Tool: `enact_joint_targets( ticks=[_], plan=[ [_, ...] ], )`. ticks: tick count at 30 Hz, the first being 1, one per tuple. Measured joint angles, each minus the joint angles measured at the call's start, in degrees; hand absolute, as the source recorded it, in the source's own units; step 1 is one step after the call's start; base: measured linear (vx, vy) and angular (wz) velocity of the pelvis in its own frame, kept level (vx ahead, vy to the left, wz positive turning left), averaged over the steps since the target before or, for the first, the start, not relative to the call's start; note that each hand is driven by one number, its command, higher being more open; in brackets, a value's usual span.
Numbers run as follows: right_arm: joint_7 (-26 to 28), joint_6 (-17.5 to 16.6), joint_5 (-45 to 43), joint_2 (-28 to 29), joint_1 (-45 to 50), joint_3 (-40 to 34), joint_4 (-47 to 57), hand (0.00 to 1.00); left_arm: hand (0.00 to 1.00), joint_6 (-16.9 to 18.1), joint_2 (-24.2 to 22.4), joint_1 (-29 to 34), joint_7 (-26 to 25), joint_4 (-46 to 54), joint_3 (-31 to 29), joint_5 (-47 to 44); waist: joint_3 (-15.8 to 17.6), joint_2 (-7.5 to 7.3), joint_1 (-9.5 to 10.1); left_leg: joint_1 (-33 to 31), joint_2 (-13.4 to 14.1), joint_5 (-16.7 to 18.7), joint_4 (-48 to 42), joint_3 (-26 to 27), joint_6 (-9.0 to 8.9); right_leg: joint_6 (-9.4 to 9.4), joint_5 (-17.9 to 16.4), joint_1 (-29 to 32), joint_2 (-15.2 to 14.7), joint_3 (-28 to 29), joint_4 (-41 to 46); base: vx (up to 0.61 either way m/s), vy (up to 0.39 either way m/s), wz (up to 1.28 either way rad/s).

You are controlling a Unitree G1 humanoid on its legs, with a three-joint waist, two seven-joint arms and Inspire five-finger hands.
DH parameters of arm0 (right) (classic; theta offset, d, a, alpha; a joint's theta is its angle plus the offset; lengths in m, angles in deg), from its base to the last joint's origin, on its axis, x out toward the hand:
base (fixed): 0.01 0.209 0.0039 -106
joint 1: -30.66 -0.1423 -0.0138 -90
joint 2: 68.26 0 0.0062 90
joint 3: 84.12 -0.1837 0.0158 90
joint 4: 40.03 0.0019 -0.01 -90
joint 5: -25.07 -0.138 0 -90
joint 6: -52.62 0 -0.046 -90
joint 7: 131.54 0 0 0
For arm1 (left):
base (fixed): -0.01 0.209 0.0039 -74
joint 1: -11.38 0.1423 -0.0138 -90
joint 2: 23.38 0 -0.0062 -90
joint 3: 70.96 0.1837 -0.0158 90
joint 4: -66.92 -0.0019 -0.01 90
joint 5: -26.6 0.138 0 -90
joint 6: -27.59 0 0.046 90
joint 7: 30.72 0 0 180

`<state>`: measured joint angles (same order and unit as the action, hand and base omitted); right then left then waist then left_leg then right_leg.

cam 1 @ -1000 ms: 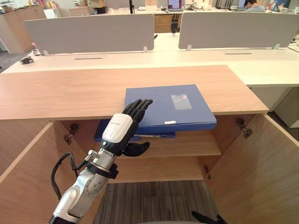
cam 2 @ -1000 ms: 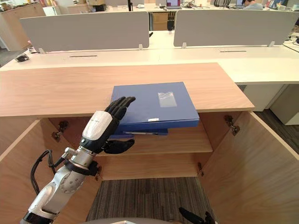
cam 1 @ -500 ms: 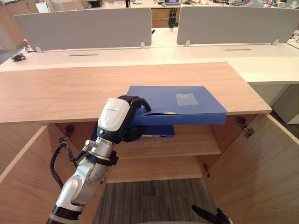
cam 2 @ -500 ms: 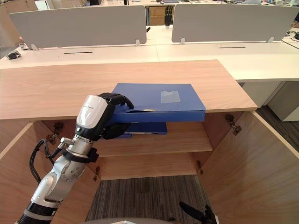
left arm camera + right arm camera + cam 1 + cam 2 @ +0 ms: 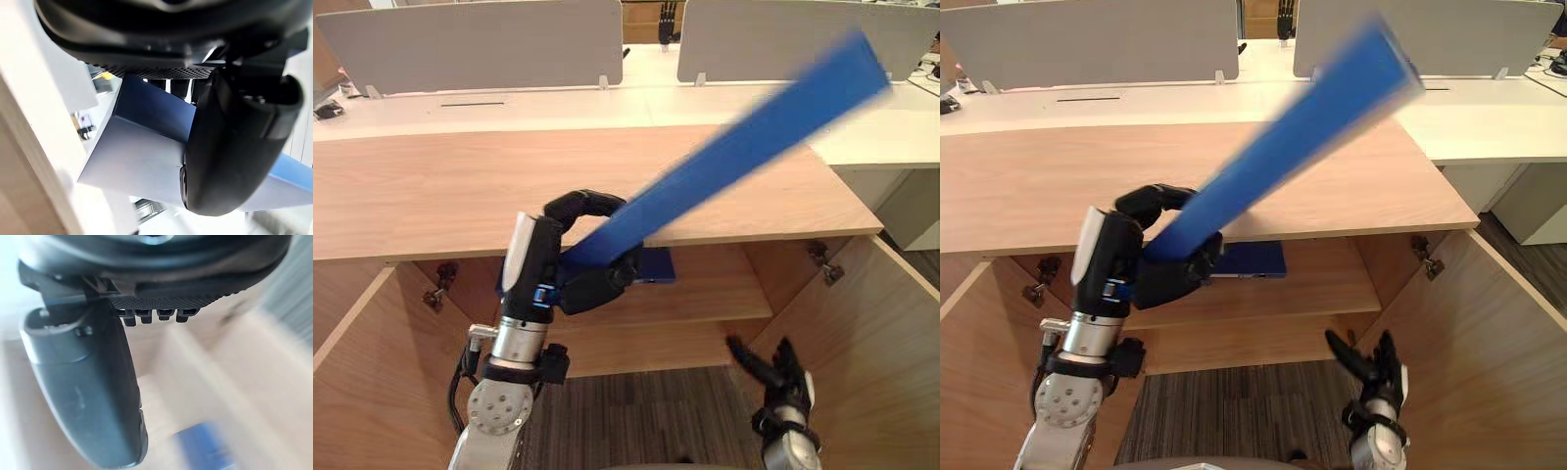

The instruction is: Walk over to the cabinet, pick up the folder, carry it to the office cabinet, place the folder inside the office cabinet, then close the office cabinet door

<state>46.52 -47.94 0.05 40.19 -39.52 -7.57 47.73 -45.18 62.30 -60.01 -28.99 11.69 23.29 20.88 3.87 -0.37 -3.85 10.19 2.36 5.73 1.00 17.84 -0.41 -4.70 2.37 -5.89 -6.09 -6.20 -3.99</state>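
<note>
The blue folder (image 5: 744, 147) is off the cabinet top and slants steeply up to the right, blurred by motion. My left hand (image 5: 570, 266) is shut on its lower left end, in front of the cabinet's top edge. In the left wrist view the thumb (image 5: 230, 147) presses on the folder's cover (image 5: 142, 161). My right hand (image 5: 781, 377) hangs low at the right, in front of the open cabinet, open with its fingers spread and holding nothing.
A second blue folder (image 5: 651, 266) lies on the shelf (image 5: 715, 294) inside the open wooden cabinet. The wooden top (image 5: 421, 196) spans the view and the right door (image 5: 876, 333) stands open. White desks with grey dividers (image 5: 460, 44) stand behind.
My left hand has lifted the folder off the cabinet top and swung its far end up to the right. My right hand has risen into view at the lower right. The camera has shifted.
</note>
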Motion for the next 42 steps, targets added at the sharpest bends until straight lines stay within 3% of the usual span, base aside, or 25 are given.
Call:
enact_joint_targets(
  ticks=[2, 7, 18, 19, 27, 35, 36, 42],
  plan=[
    [2.39, -0.57, -3.25, -0.13, 0.75, 0.38, 8.63, 1.0, 0.0, -0.23, -0.53, 1.98, 3.51, 1.69, -1.52, -9.12, 0.07, 0.04, 0.15, -0.38, 0.17, 0.52, -0.9, 0.03, -0.02, 0.0, 0.0, 0.02, 0.01, 0.07, 0.0, -0.03, -0.035, -0.01],
    [7.51, -0.96, -7.93, -3.15, -0.44, 4.29, 22.22, 1.0, 0.0, -1.8, -0.76, 3.37, 8.19, 3.21, -1.34, -20.48, 1.0, -0.28, 0.45, -0.65, 0.35, 0.89, -1.64, 0.29, -0.07, 0.0, 0.0, 0.11, 0.1, 0.42, 0.0, -0.03, -0.034, -0.02],
    [12.21, -1.34, -9.11, -15.86, -14.75, 14.72, 24.54, 1.0, 0.0, -4.59, 2.54, 3.85, 13.63, 0.78, 5.6, -29.48, 1.01, -0.26, 1.72, -1.16, 0.41, 1.08, -2.14, 0.08, -0.05, -0.02, 0.04, 0.25, 0.09, 0.49, 0.05, -0.04, -0.041, 0.01],
    [12.19, -1.34, -9.11, -17.39, -15.66, 15.23, 23.8, 0.0, 0.0, -4.62, 2.95, 3.81, 13.61, 0.21, 5.61, -31.01, 1.01, -0.26, 1.73, -1.19, 0.42, 1.09, -2.15, 0.08, -0.04, -0.02, 0.05, 0.28, 0.09, 0.48, 0.09, -0.05, -0.046, 0.01],
    [12.05, -1.33, -9.82, -26.21, -21.19, 18.98, 18.1, 0.0, 0.0, -4.92, 5.33, 3.77, 13.44, -2.53, 5.88, -37.07, 1.01, -0.26, 2.04, -1.91, 0.48, 1.09, -2.58, -0.51, -0.03, -0.01, 0.06, 0.55, 0.02, -0.11, 0.25, -0.05, -0.042, 0.04],
    [13.16, -1.34, -12.04, -26.97, -22.91, 19.47, 18.0, 0.0, 0.0, -4.51, 5.23, 3.91, 13.07, -4.14, 5.32, -38.79, 1.0, -0.25, 3.04, -2.59, 0.5, 1.08, -3.01, -1.34, -0.02, 0.0, 0.06, 0.56, -0.09, -0.79, 0.31, -0.04, -0.037, 0.06],
    [13.3, -1.34, -11.84, -26.86, -23.23, 19.53, 17.99, 0.0, 1.0, -4.45, 4.92, 3.91, 12.85, -4.2, 4.61, -37.6, 1.0, -0.25, 3.05, -2.61, 0.5, 1.08, -3.04, -1.39, -0.02, 0.0, 0.06, 0.56, -0.1, -0.81, 0.34, -0.05, -0.036, 0.04],
    [14.16, -1.32, -8.29, -22.98, -23.87, 20.2, 18.0, 0.0, 1.0, -3.9, 1.38, 3.73, 11.07, -4.19, 0.55, -28.82, 0.91, -0.18, 3.69, -2.95, 0.47, 1.0, -3.19, -2.27, 0.08, 0.0, 0.06, 0.54, -0.23, -1.36, 0.66, -0.04, -0.031, 0.07]
  ],
)
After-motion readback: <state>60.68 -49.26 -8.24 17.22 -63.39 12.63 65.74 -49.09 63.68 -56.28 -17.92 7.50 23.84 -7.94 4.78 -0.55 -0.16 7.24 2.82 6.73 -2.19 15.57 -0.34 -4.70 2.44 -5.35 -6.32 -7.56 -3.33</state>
